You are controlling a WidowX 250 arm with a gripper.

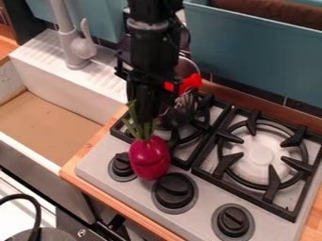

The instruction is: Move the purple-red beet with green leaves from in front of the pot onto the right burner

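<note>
The black gripper (146, 123) hangs from the top edge over the front left part of the stove, shut on the green stems of a toy beet. The dark red beet (149, 158) hangs upright below it, over the stove's front between two knobs. Behind the gripper, on the left burner, stands a metal pot (185, 104) with a red part (186, 83) at its upper side; the arm hides much of it.
A stove (204, 193) has black knobs along its front and a second burner (261, 157) at right. To the left lie a sink (50, 117) and a grey faucet (74, 47). Blue-green bins (252, 52) stand behind.
</note>
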